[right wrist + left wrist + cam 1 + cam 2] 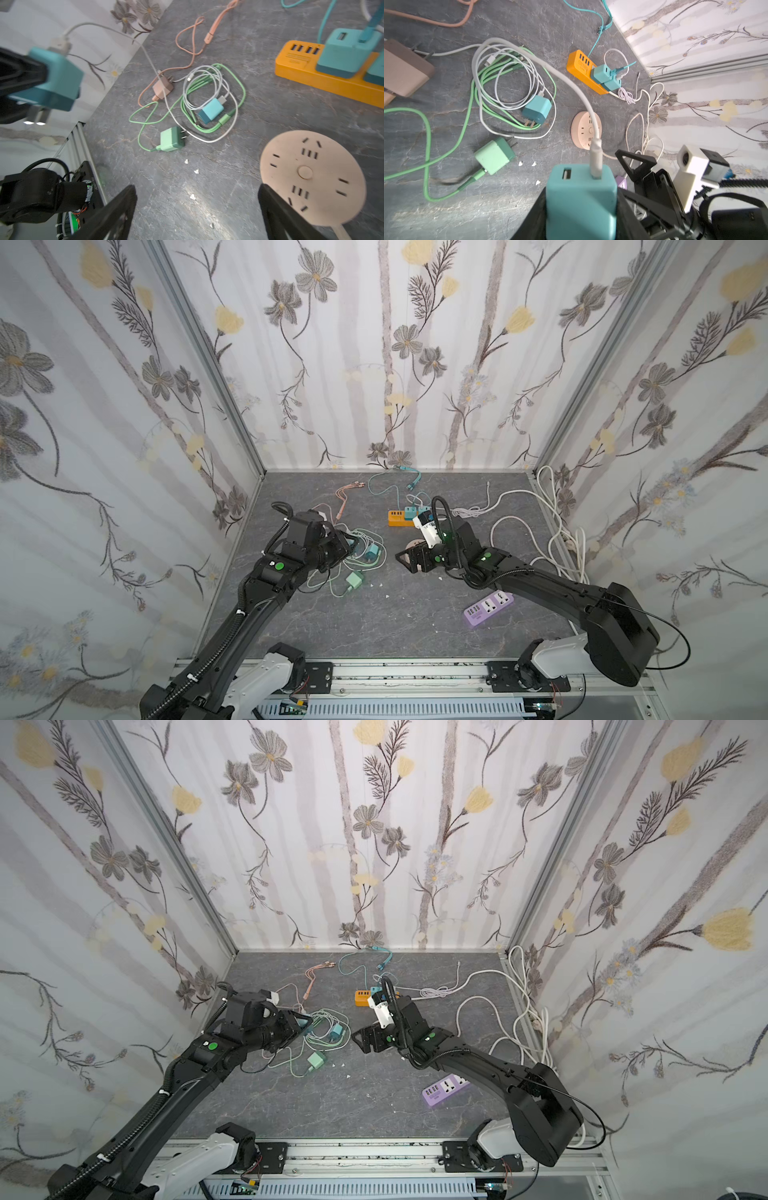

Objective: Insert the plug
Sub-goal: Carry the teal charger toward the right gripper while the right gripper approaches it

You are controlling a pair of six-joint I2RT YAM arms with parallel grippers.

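Dark grey marbled tabletop (374, 626) boxed in on three sides by pale floral wallpaper walls (365, 364), aluminium posts (217, 377) at its back corners.

6 chargers (580, 199) (536, 110) (494, 155) (402, 68) (600, 72) (612, 84) and 3 power strips (579, 66) (583, 133) (488, 609).

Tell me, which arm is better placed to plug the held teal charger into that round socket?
Right. The left arm grips the teal charger in its jaws. The right arm has open, empty jaws beside the round socket, so it is likely better for taking the charger and plugging it in.
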